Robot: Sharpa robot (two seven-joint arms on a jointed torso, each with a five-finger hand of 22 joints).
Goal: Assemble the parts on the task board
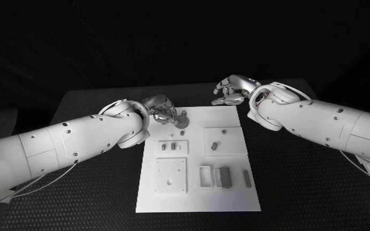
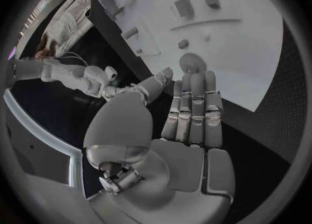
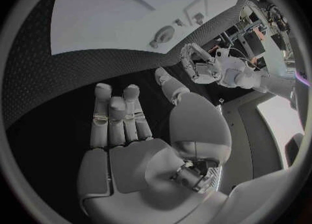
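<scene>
The white task board lies in the middle of the black table. Small grey parts sit on it: a round disc near its far left corner, pegs in raised squares, and bars toward the near right. My left hand hovers at the board's far left corner, fingers straight and side by side, holding nothing; the disc lies just past its fingertips. My right hand is beyond the board's far edge, over the black table, fingers partly curled and empty.
A square plate with a hole and a small open frame sit on the board's near half. Black textured table surrounds the board on all sides. The right wrist view shows the left hand near the board's corner.
</scene>
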